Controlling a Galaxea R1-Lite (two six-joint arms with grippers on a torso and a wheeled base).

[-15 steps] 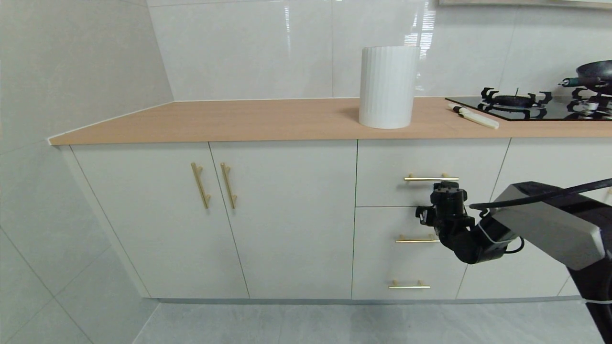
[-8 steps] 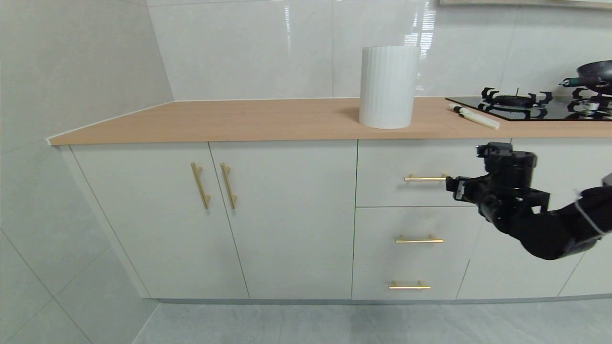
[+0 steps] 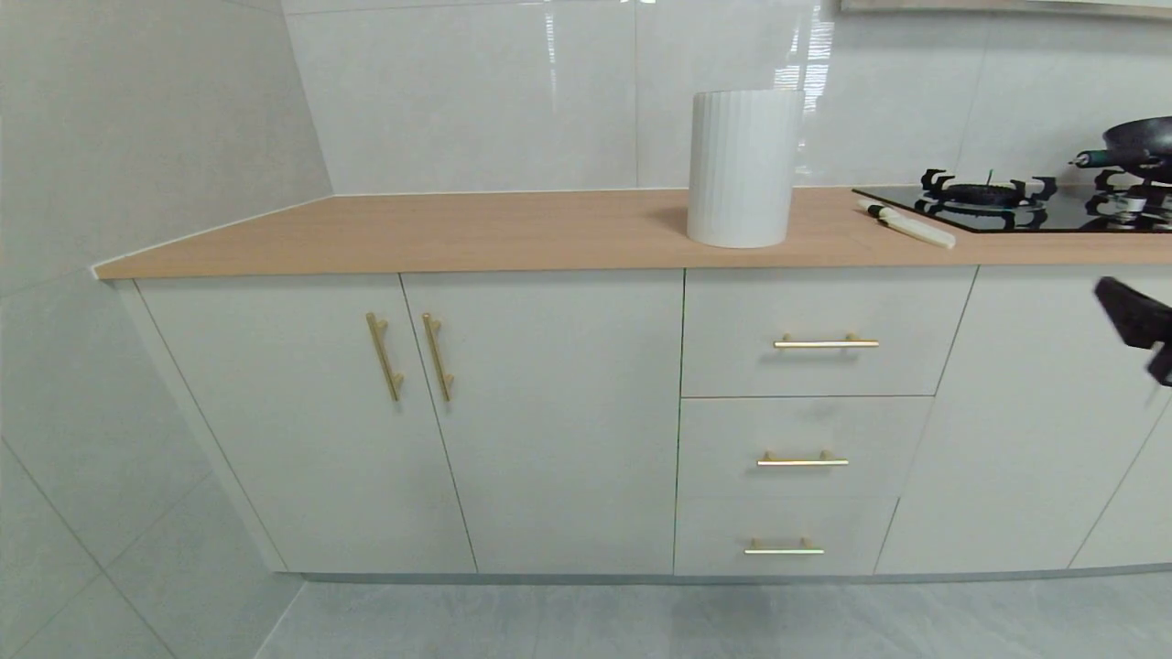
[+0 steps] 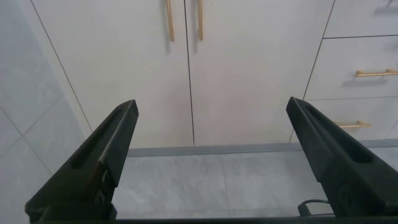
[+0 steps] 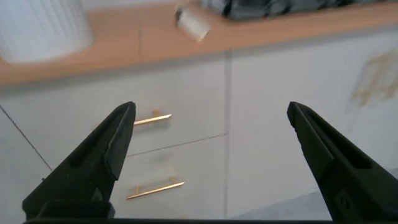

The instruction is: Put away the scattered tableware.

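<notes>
A white-handled utensil (image 3: pixel 908 224) lies on the wooden countertop (image 3: pixel 458 233), next to the hob. Left of it stands a tall white ribbed holder (image 3: pixel 740 169). A black part of my right arm (image 3: pixel 1134 318) shows at the right edge, below the counter's front. My right gripper (image 5: pixel 211 162) is open and holds nothing. It faces the drawer fronts, with the holder (image 5: pixel 40 25) and one end of the utensil (image 5: pixel 193 25) beyond it. My left gripper (image 4: pixel 211 162) is open and holds nothing, low before the cabinet doors (image 4: pixel 186 56) and the floor.
A black gas hob (image 3: pixel 1007 201) with a dark pan (image 3: pixel 1140 137) fills the counter's right end. Below are two cabinet doors with gold handles (image 3: pixel 412 355) and three drawers (image 3: pixel 824 343). Tiled walls close the left and the back. The grey floor (image 3: pixel 641 622) lies in front.
My right arm has swung up and to the right, from in front of the drawers out to the head view's right edge. Nothing on the counter has moved.
</notes>
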